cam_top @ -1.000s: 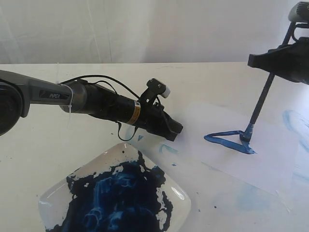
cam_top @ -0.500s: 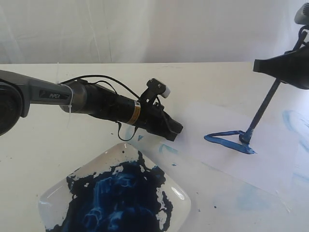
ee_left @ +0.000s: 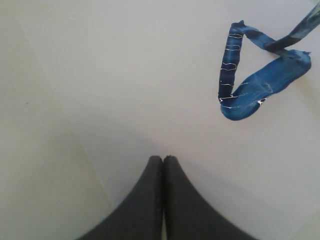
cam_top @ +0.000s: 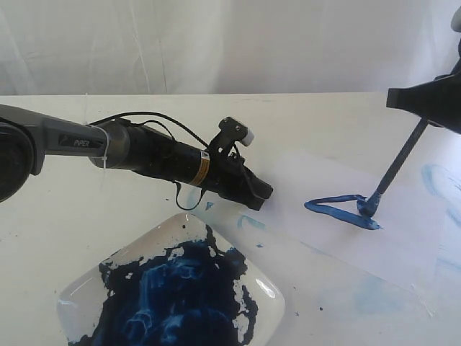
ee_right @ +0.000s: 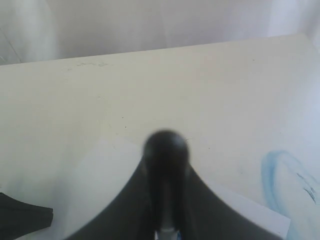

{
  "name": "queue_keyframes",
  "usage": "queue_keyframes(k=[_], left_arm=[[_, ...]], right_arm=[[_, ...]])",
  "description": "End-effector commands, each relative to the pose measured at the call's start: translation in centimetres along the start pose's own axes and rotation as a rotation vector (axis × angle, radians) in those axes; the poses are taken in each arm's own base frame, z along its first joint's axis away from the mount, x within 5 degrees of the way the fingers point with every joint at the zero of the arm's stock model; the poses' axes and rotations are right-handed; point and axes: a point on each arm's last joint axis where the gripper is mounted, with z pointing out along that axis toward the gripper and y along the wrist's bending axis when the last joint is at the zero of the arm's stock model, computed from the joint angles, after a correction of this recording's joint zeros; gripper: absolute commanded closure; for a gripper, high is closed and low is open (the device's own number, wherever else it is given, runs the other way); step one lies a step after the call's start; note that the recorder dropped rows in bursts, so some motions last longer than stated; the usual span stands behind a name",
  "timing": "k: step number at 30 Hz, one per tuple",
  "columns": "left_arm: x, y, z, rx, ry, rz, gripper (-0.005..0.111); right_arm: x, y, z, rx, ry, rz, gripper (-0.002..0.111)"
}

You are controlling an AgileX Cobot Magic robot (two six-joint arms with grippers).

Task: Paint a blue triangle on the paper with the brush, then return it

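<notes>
Right gripper (cam_top: 426,107) pinches the brush (cam_top: 397,169) high on its handle, tilted so the bristles meet the triangle (cam_top: 341,210) on the paper (cam_top: 403,249). Left gripper (ee_left: 163,161), jaws pressed together, sits low at the paper's edge, hovering without touching it.
</notes>
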Motion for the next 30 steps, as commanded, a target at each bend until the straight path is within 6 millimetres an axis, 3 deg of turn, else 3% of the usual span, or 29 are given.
queue_keyframes(k=[1, 10, 18, 26, 30], left_arm=[[0.1, 0.3, -0.1, -0.017, 0.01, 0.011, 0.107], [0.1, 0.3, -0.1, -0.017, 0.01, 0.011, 0.107], [0.1, 0.3, -0.1, -0.017, 0.01, 0.011, 0.107], [0.1, 0.3, -0.1, -0.017, 0.01, 0.011, 0.107], [0.1, 0.3, -0.1, -0.017, 0.01, 0.011, 0.107]], right_arm=[[0.0, -0.2, -0.6, 0.007, 0.008, 0.003, 0.108], [-0.5, -0.1, -1.8, 0.003, -0.022, 0.003, 0.108], [-1.7, 0.0, -2.1, -0.011, -0.15, 0.001, 0.108], [-4.1, 0.3, -2.6, -0.008, -0.158, -0.041, 0.108], [-5.6, 0.5, -2.5, 0.004, -0.052, -0.127, 0.108]])
